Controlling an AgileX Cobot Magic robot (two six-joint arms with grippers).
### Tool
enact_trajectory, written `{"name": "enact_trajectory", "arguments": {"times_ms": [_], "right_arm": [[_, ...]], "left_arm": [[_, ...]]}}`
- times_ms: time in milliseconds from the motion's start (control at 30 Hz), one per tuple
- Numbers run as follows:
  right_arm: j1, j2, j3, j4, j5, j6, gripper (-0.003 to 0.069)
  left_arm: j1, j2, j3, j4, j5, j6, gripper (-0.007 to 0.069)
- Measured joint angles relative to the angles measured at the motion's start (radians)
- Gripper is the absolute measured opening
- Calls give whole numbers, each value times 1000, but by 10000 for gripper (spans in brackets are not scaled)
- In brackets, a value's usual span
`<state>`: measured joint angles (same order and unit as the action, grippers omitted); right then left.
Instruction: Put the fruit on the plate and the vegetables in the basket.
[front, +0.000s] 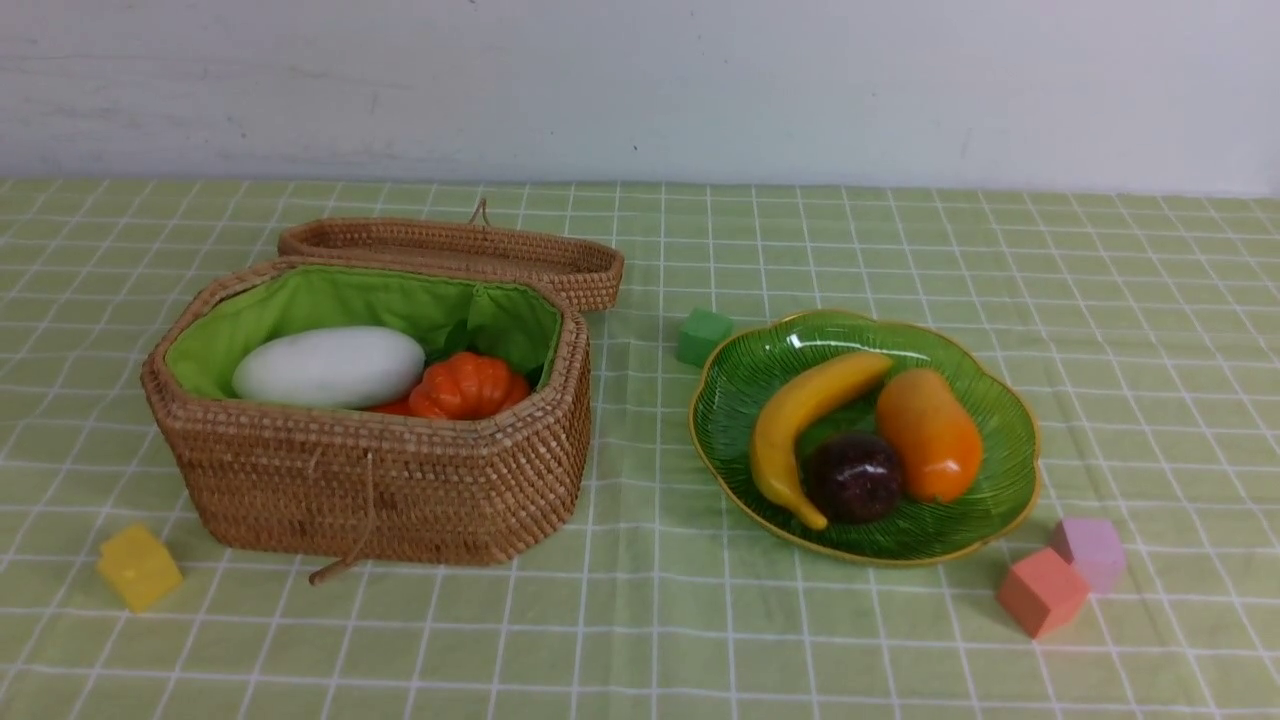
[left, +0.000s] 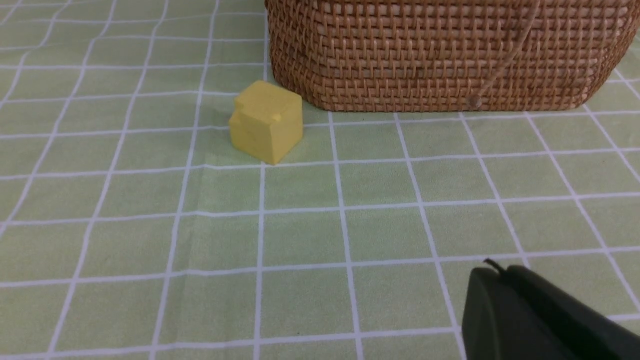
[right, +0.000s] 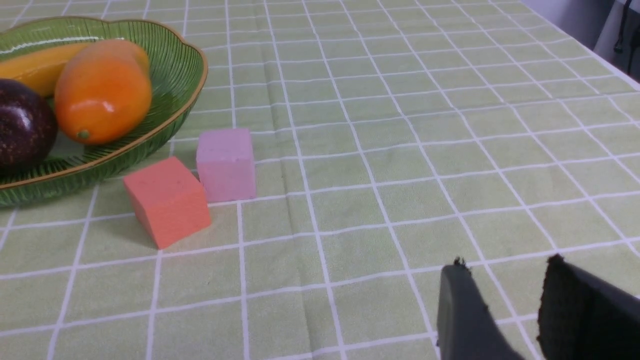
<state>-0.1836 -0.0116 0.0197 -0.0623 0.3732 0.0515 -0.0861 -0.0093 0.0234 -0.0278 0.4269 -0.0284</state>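
The 3 fruits are being carried by the plate (front: 1010, 470) on the right of the tabletop (front: 640, 640): the banana (front: 800, 420) is lying along its left side, the mango (front: 930, 432) to the right, and the mangosteen (front: 855, 478) is resting between them at the front, touching both, likely because the dished shape is gathering them toward the middle. The basket (front: 380, 490) is standing on the left with its lid (front: 450, 245) folded back behind it so the green lining is exposed; the radish (front: 330, 367) and the pumpkin (front: 467, 386) are showing inside, with something orange-red just glimpsed between them, while the gourd cannot be made out. Sorting is judged finished or nearly so. The left hand (left: 505, 300) is being held shut and empty above bare cloth near the yellow cube (left: 266, 121), and the right hand (right: 505, 300) is being held partly open, gripping nothing, well apart from the plate.
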Motion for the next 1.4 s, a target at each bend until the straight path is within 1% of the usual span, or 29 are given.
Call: {"name": "enact_trajectory", "arguments": {"times_ms": [800, 1100, 1400], "right_arm": [[0, 0, 0, 0, 0, 0, 241], [0, 0, 0, 0, 0, 0, 241], [0, 0, 0, 0, 0, 0, 241]], "left_arm": [[0, 0, -1, -6, 5, 0, 5], [0, 0, -1, -65, 3, 0, 13], [0, 0, 3, -186, -17, 0, 22]]}}
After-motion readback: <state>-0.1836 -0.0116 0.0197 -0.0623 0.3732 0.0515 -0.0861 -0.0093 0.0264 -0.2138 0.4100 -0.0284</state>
